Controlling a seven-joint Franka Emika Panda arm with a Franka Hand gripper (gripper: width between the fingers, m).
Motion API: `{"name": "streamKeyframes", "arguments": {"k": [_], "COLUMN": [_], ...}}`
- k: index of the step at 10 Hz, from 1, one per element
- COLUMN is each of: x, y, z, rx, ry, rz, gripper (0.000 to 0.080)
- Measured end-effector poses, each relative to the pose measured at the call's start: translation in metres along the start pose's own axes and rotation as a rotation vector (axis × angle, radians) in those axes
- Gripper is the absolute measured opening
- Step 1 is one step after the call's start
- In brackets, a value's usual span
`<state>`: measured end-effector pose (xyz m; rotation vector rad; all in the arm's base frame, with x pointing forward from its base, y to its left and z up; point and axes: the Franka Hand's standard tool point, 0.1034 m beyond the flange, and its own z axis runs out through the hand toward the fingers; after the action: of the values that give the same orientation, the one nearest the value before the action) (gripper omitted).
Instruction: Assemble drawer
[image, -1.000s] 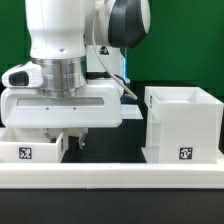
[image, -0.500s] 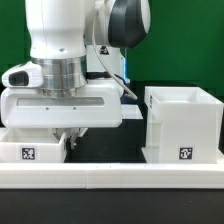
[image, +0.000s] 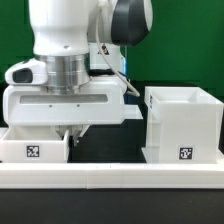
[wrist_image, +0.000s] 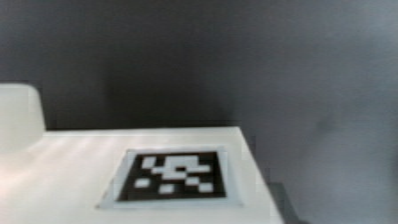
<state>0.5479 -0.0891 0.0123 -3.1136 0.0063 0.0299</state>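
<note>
A small white open-top tray (image: 45, 149) with a square tag stands at the exterior view's left, behind the front rail. My gripper (image: 73, 133) hangs straight down at the tray's right wall, its fingers close together on that wall. The big hollow cube casing (image: 182, 125) stands at the exterior view's right, tag on its front, apart from the tray. The wrist view shows a white tray face (wrist_image: 71, 160) with its tag (wrist_image: 175, 176) close up; my fingers do not show there. A second tray is not in view.
A long low white rail (image: 110, 178) runs across the front. The dark table (image: 110, 148) shows between tray and casing. A green wall and cables are behind the arm.
My gripper and the small tray have both shifted a little toward the exterior view's right, nearer the casing. The casing has not moved.
</note>
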Motion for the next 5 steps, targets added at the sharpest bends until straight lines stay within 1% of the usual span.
{"name": "streamKeyframes", "arguments": {"k": [2,5], "x": [-0.0069,-0.0074], "y": [-0.0013,-0.0011], "z": [-0.0049,-0.0022], "rx": [0.001,0.000], "ry": [0.001,-0.004], "rz": [-0.070,-0.095], "gripper": [0.0041,0.0041]}}
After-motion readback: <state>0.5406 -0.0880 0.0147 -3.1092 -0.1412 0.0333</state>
